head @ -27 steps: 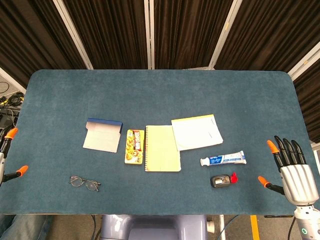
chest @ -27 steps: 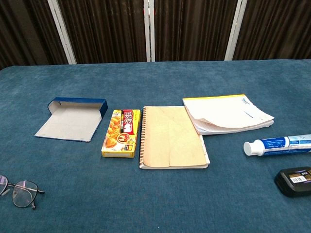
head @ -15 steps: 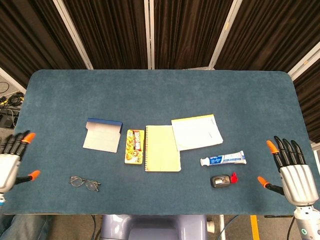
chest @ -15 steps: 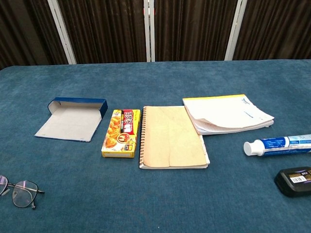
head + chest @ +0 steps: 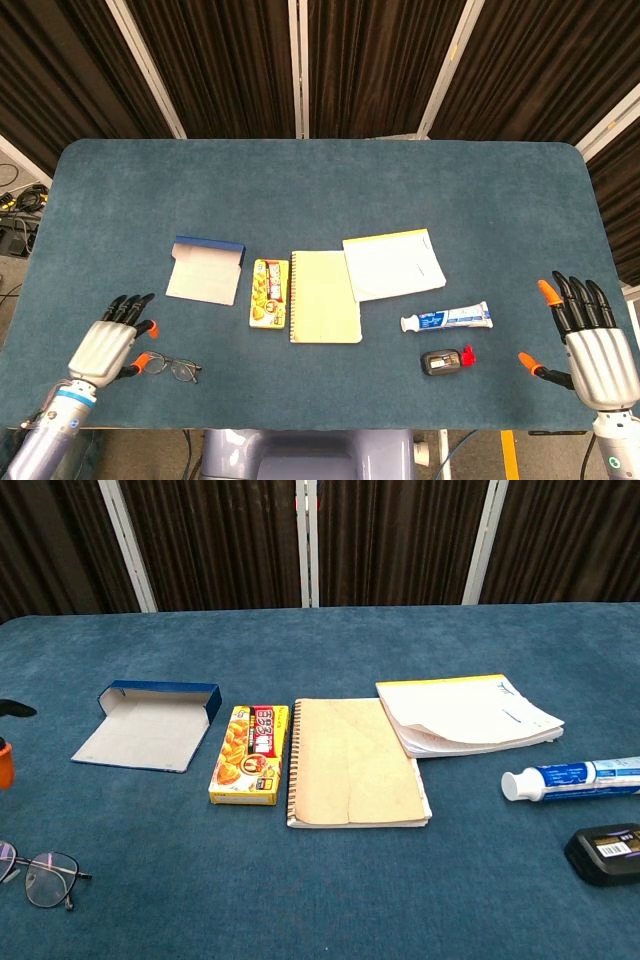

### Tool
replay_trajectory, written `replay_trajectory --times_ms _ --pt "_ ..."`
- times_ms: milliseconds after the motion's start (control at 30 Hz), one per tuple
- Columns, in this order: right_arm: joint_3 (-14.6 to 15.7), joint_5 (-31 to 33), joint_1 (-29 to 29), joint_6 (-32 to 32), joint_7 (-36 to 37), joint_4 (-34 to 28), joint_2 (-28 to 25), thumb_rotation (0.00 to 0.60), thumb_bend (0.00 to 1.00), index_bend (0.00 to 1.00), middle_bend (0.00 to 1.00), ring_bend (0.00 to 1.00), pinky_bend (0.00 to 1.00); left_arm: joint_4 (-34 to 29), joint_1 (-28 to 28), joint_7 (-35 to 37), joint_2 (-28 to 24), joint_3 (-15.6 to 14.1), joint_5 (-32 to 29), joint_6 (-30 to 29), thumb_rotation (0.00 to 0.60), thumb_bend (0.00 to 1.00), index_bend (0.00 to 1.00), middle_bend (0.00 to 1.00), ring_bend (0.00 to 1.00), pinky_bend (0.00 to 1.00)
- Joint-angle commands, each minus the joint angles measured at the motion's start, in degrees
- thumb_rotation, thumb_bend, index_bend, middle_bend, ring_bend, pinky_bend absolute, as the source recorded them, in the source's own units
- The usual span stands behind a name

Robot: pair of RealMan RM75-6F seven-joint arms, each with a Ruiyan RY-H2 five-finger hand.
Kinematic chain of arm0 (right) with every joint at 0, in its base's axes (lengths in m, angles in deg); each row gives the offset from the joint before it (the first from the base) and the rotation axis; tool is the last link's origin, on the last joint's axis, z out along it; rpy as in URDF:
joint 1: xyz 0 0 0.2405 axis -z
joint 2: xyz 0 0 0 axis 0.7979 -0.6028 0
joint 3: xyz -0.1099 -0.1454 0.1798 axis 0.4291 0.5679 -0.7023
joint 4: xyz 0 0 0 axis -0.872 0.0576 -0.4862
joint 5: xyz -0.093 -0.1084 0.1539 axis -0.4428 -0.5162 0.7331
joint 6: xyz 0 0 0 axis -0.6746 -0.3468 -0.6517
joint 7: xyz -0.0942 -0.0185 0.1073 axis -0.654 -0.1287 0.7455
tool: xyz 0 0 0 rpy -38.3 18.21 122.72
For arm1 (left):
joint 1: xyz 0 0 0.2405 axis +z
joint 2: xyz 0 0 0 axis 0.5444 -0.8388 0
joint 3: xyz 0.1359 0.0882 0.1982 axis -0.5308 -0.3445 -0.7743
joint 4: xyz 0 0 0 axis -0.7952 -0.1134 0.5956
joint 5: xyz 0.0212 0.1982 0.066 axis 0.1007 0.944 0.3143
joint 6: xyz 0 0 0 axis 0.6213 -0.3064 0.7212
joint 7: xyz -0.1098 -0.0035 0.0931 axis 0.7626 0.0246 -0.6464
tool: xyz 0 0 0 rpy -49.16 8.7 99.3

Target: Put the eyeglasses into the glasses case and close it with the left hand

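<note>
Left hand (image 5: 108, 344) over the near left part of the blue counter (image 5: 320, 180), fingers partly closed, holding nothing, just left of the eyeglasses (image 5: 170, 366). Eyeglasses flat on the counter, lenses up, near edge, apart from the glasses case (image 5: 206, 271). Glasses case lying open, blue lid flap at its far side, farther back and a little right of the eyeglasses. Right of the case, in a row: yellow snack box (image 5: 268, 292), tan spiral notebook (image 5: 324, 296), loose paper pad (image 5: 392, 263). Toothpaste tube (image 5: 446, 319) and small black device (image 5: 441, 361) nearer, to the right. Right hand (image 5: 588, 343) at the near right edge, fingers wide apart, empty.
</note>
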State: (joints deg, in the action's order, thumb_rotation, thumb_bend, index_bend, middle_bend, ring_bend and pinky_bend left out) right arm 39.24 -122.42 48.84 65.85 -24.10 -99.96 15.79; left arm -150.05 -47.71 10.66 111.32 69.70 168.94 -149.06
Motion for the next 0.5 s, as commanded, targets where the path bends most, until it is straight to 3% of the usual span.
replay_trajectory --times_ms 33,233,500 --pt "0.0 0.1 0.0 -0.1 0.1 -0.1 -0.1 0.600 0.00 0.00 0.00 0.00 0.00 0.8 -0.9 -2.4 2.4 -0.4 -2.3 1.7 0.600 0.41 0.43 0.00 0.00 0.00" --pt "0.0 0.5 0.0 -0.4 0.7 -0.3 -0.5 0.600 0.00 0.00 0.00 0.00 0.00 1.3 -1.3 -4.0 3.8 -0.8 -3.9 2.1 0.600 0.47 0.43 0.00 0.00 0.00" --pt "0.0 0.5 -0.1 -0.5 0.8 -0.3 -0.5 0.600 0.00 0.00 0.00 0.00 0.00 1.8 -1.4 -4.7 4.6 -1.7 -4.8 2.3 0.600 0.46 0.43 0.00 0.00 0.00"
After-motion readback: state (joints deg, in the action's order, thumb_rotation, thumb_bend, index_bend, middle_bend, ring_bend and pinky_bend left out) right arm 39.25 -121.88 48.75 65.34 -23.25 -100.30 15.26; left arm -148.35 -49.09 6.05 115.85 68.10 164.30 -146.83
